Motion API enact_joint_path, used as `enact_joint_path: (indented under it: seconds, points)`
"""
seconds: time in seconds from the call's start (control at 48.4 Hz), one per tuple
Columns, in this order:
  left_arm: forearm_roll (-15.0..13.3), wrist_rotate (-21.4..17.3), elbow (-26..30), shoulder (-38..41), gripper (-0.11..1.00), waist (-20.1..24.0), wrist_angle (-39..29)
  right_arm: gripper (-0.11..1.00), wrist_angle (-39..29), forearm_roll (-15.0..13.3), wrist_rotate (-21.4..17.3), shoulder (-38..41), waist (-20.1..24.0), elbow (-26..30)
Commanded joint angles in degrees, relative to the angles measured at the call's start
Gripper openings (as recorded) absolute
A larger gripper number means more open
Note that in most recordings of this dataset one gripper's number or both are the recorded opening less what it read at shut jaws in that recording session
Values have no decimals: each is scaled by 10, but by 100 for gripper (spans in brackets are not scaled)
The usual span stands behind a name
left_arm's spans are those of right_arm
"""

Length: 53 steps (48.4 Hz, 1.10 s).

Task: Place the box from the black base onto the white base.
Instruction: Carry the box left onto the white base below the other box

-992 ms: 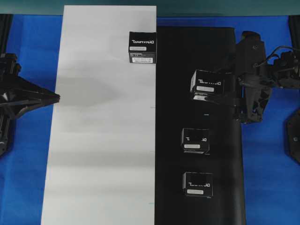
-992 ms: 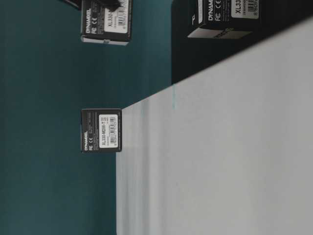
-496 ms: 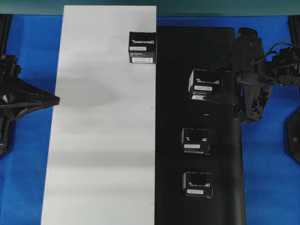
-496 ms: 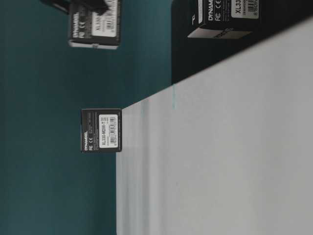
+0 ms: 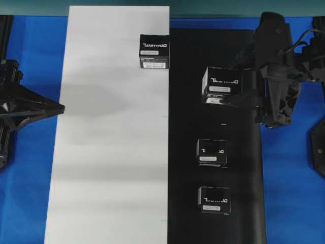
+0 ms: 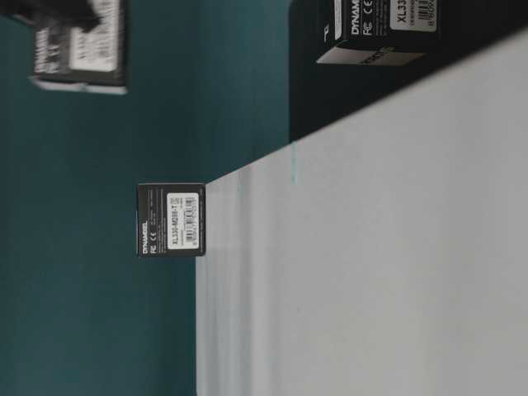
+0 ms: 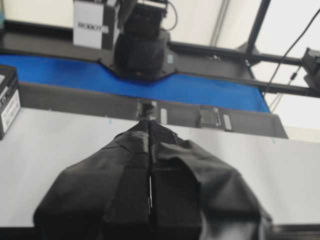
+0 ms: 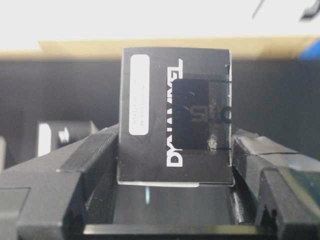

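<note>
My right gripper is shut on a black box with white lettering, held in the air over the far part of the black base. In the right wrist view the box sits between both fingers. In the table-level view it hangs at the top left. Two more boxes lie on the black base. Another box stands at the far right edge of the white base. My left gripper is shut and empty at the white base's left edge.
The blue table shows to the right of the black base and to the left of the white one. A black arm mount stands at the right edge. The left wrist view shows the right arm's stand across the bases.
The right gripper has risen higher with the box and drifted slightly toward the far end of the black base. The left arm and the other boxes have not moved.
</note>
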State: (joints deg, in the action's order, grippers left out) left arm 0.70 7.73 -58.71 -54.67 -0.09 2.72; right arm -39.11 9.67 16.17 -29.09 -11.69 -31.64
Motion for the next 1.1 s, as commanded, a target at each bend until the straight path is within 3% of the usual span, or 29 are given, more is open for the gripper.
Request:
enact_joint_path:
  seconds: [0.0,0.496,0.744,1.075]
  points:
    - [2,1,16,1,-7,-1,4,51,5,3,-1,1,5,19]
    - [1,1,19,-4,-7,-4,4,51,26,3,0,117,32,93]
    - [2,32,19,-10,-7,-11,2,51,28,3,1,195,39,147]
    - [2,33,19,-11,-7,-11,0,51,38,3,2,255,40,175]
